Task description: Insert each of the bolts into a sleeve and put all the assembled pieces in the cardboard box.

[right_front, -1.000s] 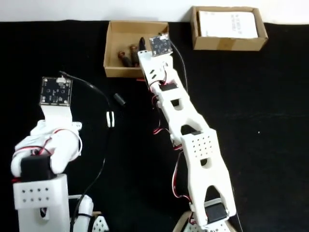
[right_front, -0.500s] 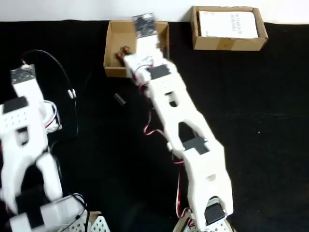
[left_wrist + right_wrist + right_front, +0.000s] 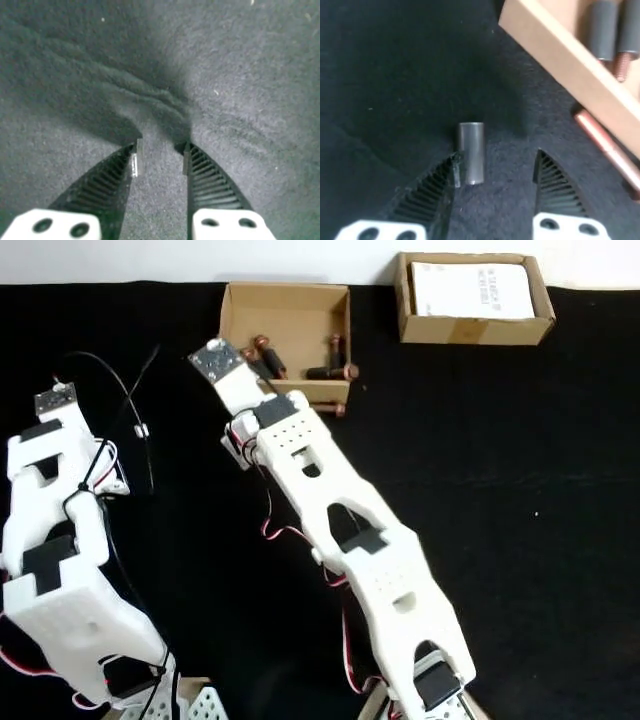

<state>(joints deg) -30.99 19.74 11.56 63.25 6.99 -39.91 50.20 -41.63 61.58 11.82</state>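
We see a short, dark grey sleeve [image 3: 471, 152] lying on the black counter [image 3: 380, 75] near the cardboard box [image 3: 555, 50]. It rests between the jaws of the right gripper [image 3: 497, 156], spread wide and holding nothing, perhaps touching one jaw.

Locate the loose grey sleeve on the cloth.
Right wrist view: the sleeve lies on the black cloth inside the open right pincer, near one finger, just outside the cardboard box wall, with a copper bolt nearby.

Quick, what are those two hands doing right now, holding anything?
Left hand: open, empty.
Right hand: open, straddling a sleeve, not gripping it.
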